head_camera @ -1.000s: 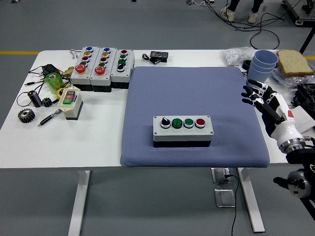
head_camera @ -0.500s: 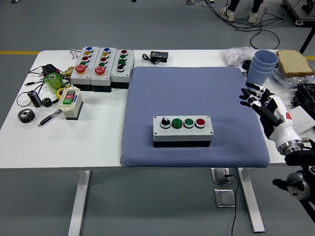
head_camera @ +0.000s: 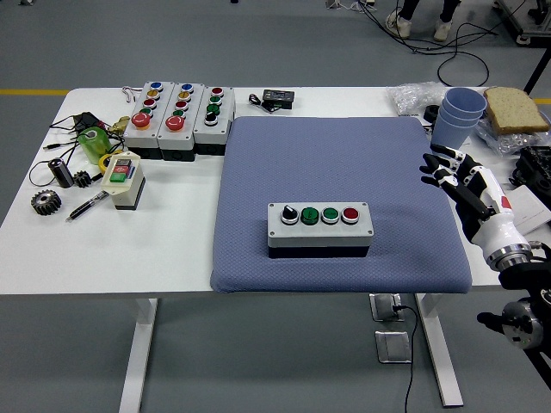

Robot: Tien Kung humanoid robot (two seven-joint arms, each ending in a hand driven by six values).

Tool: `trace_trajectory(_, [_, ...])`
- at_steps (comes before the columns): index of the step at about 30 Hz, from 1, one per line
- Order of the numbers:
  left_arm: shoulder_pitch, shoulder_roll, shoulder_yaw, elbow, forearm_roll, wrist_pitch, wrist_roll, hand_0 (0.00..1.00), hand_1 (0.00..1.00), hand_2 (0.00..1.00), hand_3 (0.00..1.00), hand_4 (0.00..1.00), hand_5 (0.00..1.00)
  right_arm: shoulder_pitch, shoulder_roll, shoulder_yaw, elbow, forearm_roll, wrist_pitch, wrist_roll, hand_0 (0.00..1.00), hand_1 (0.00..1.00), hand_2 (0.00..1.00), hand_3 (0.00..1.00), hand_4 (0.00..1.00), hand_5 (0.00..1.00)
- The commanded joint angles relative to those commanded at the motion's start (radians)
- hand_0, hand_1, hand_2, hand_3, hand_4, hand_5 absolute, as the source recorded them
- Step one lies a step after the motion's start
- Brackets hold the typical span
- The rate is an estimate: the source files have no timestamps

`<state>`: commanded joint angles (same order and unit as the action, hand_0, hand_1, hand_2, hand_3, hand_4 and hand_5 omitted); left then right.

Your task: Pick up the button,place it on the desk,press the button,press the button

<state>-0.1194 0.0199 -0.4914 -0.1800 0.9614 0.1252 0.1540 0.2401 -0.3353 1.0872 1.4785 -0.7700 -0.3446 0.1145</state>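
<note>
My right hand (head_camera: 456, 176) hovers over the right edge of the blue mat (head_camera: 336, 172), fingers spread and holding nothing. The button box (head_camera: 319, 227) sits on the mat, near its front edge, well apart from my hand. On its top I see a black knob (head_camera: 289, 212), two green buttons (head_camera: 320, 215) and a red button (head_camera: 350, 214). Three other button boxes (head_camera: 179, 116) stand on the white table (head_camera: 172, 241), to the left of the mat
</note>
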Motion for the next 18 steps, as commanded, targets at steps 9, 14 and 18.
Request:
trace_trajectory(9, [-0.001,0.001,0.002,0.000,0.002,-0.001,0.001,0.623,0.657,0.677,0.590,0.342,0.643,-0.001,0.000,0.002,0.001,0.001,-0.001,0.000,0.698,0.638,0.699,0.685,0.806,0.309])
trace_trajectory(14, [-0.001,0.001,0.004,0.000,0.002,-0.001,0.001,0.625,0.658,0.678,0.591,0.341,0.642,-0.002,0.001,0.003,0.000,0.003,-0.002,0.000,0.698,0.638,0.699,0.683,0.805,0.308])
trace_trajectory(18, [-0.002,0.001,0.005,0.000,0.000,-0.001,0.000,0.625,0.658,0.678,0.591,0.341,0.642,-0.004,0.005,0.002,-0.001,0.004,-0.002,0.000,0.698,0.638,0.699,0.683,0.805,0.308])
